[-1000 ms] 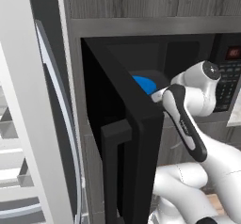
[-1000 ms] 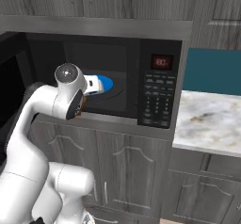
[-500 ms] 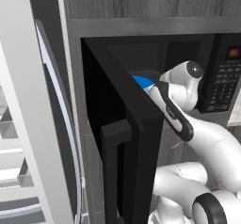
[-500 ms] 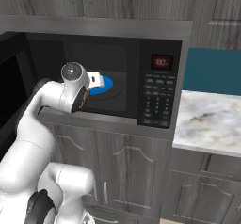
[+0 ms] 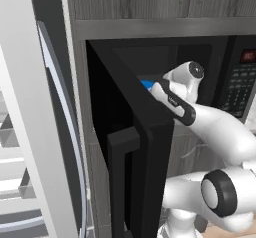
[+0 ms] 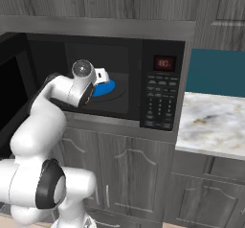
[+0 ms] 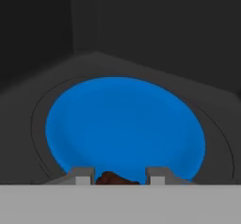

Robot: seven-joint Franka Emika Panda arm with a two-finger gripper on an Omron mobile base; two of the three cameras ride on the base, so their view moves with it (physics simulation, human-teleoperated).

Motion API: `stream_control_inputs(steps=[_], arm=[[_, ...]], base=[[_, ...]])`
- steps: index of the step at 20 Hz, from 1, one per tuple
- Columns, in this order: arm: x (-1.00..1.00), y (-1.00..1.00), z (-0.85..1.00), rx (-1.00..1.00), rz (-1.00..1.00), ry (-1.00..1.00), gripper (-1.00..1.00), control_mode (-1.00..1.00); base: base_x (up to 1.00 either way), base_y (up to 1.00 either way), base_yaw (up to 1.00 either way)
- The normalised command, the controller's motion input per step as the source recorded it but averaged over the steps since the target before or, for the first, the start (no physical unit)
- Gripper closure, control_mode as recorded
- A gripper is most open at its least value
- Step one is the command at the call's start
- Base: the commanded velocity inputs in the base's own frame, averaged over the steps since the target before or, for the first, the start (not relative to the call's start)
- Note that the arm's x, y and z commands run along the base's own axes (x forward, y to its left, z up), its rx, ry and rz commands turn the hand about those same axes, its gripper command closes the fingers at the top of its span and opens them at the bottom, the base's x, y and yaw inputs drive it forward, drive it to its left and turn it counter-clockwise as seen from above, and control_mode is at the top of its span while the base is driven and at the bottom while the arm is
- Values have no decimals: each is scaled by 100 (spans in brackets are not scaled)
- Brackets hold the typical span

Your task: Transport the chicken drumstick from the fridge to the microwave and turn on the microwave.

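Though mostly cut off at the hand view's bottom edge, the brown drumstick (image 7: 113, 178) sits between the gripper (image 7: 117, 176) fingers, seemingly gripped. Beyond lies a smooth round blue plate (image 7: 127, 124) inside the dark microwave (image 6: 158, 69).

microwave (image 6: 143, 78): black, matt inside, glossy door
plate (image 7: 124, 126): smooth matt blue
counter (image 6: 213, 126): polished marble look
cabinets (image 6: 129, 174): grey wood grain
arm (image 6: 48, 121): glossy white plastic

A round blue plate (image 7: 124, 124) is lying flat at the centre of the hand view. In the right base view a marble countertop (image 6: 210, 126) is sitting at right beneath a teal backsplash (image 6: 217, 73), with grey wood-grain cabinets (image 6: 139, 172) running below.
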Motion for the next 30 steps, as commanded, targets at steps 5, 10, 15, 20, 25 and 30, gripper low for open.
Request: stream_control_inputs(steps=[5, 10, 15, 20, 25, 30], arm=[[58, 17, -3, 0, 3, 0, 100, -100], [47, 16, -7, 0, 4, 0, 100, -100], [38, 15, -22, 0, 1, 0, 100, -100], [38, 9, -16, 0, 1, -2, 100, -100], [45, 3, -2, 0, 0, 0, 100, -100], [34, 2, -6, 0, 0, 0, 100, -100]], base=[[0, 0, 0], [0, 0, 0], [0, 0, 0], [0, 0, 0], [0, 0, 0], [0, 0, 0]])
